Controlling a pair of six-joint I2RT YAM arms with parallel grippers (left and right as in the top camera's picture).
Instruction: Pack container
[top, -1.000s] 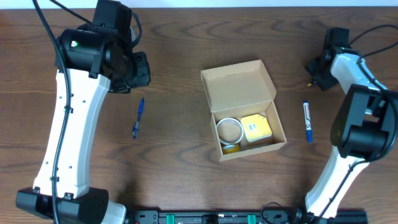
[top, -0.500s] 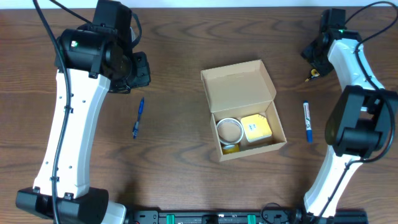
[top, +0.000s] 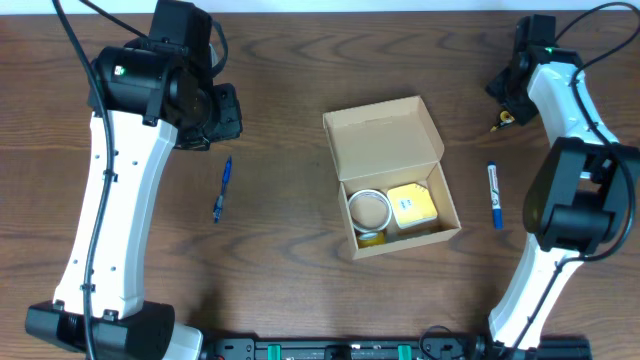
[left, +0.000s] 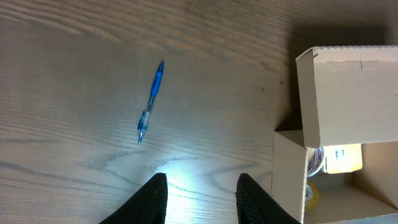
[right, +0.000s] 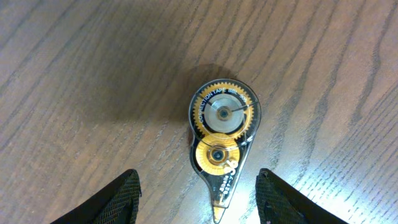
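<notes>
Container: tan cardboard box (top: 405, 243) at mid-tabletop, between the two arms; flap lid (top: 385, 140) thrown open toward the far edge.
Contents: white tape roll (top: 368, 209), yellow-and-white boxed item (top: 412, 204) beside it, and a yellowish roll (top: 372, 238) against the near wall. Room inside looks tight but not full.
Loose, left side: blue pen (top: 221, 189) on bare tabletop, well apart from the container.
Loose, right side: blue marker (top: 494, 195) near the container's right wall, not touching it.
Loose, far right: correction-tape dispenser (right: 222, 134), clear shell with gold gears, lying flat.
Left fingers (left: 154, 202): spread apart, holding nothing; hovering over bare wood, with the pen (left: 150, 102) ahead and the container (left: 348, 93) off to one side.
Right fingers (right: 118, 199): partly open, empty, one on either side of the dispenser and above it; no contact visible.
Progress: partly packed. Three items in, three out, lid not closed.
Step in hand: by my reading, lining up to pick the dispenser.
Remaining: dispenser, marker and pen into the container, then the flap down.
</notes>
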